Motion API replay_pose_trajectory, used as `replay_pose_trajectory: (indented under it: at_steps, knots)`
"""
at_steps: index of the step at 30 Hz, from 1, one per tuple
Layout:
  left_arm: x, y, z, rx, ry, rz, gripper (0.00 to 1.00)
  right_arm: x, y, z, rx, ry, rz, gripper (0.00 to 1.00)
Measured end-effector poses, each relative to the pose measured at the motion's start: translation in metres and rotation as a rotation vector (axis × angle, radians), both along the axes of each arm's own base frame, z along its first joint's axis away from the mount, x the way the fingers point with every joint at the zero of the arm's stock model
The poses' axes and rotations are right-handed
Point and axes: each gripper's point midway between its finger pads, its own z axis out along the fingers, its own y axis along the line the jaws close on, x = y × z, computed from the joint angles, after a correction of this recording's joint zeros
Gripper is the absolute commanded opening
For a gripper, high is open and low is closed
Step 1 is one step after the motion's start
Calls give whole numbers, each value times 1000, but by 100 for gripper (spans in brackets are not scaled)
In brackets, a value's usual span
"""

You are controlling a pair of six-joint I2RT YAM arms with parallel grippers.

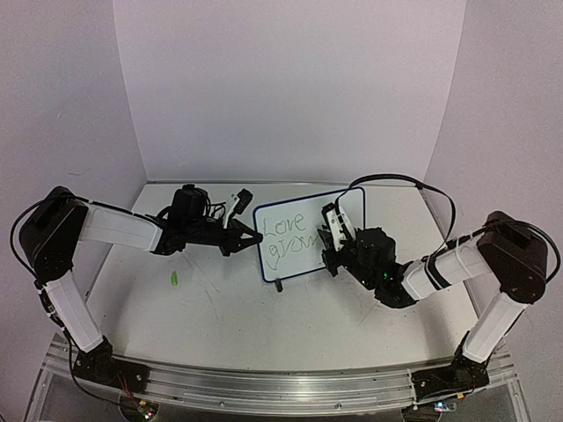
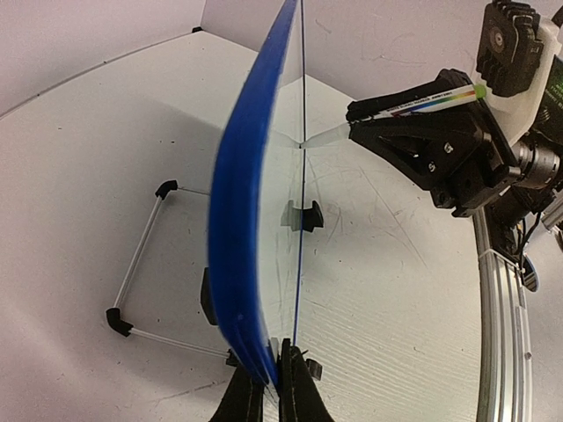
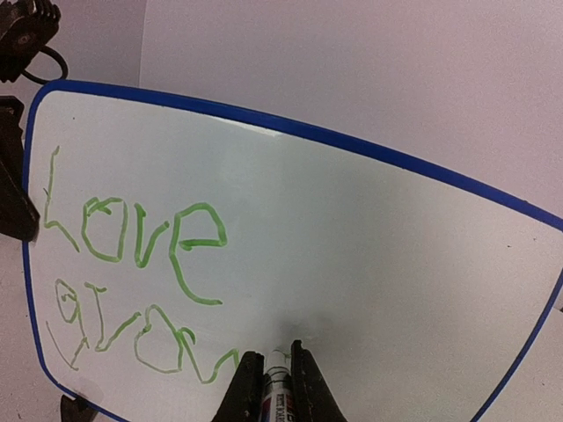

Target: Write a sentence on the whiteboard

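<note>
The writing is looking nearly done. On the small glossy white rectangular whiteboard with the thin blue rim (image 1: 347,204), sitting just right of centre in the top view, the thin green handwritten sentence (image 3: 132,264) is showing "Love" on its upper line and "grow" beneath it. The final stroke of the "w" is ending right by the pen tip. The right half of the board is lying bare in the right wrist view.

The left gripper (image 1: 255,237) is pinching the board's left edge, with its jaws shut tight on the rim at the bottom of the left wrist view. The right gripper (image 3: 278,369) is clamping a slim white marker with a rainbow-striped label (image 2: 422,104). Its pale tip is touching the writing face low down, near the middle of the board's width.

The board is standing nearly upright on its small black feet (image 1: 279,286) on the scuffed white table (image 1: 220,325). It is leaning back a little, with its face turned toward the bottom of the top view. Its long axis is running across the frame, rising slightly toward the upper right. The marker's long axis is meeting the face close to square on. A small green object, probably the pen's cap (image 1: 175,279), is lying well apart at the left.
</note>
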Motion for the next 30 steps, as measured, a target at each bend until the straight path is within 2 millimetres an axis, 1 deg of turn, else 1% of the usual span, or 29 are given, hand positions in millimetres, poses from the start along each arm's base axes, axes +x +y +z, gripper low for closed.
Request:
replay_pose_trajectory:
  at_steps: [8, 20, 30]
  knots:
    - [0, 0, 0, 0, 0, 0, 0, 0, 0, -1, 12, 8, -2, 0]
    - [0, 0, 0, 0, -1, -2, 0, -3, -5, -10, 4, 32, -12, 0]
    - [0, 0, 0, 0, -2, -2, 0, 0, -15, -14, -6, 34, -74, 0]
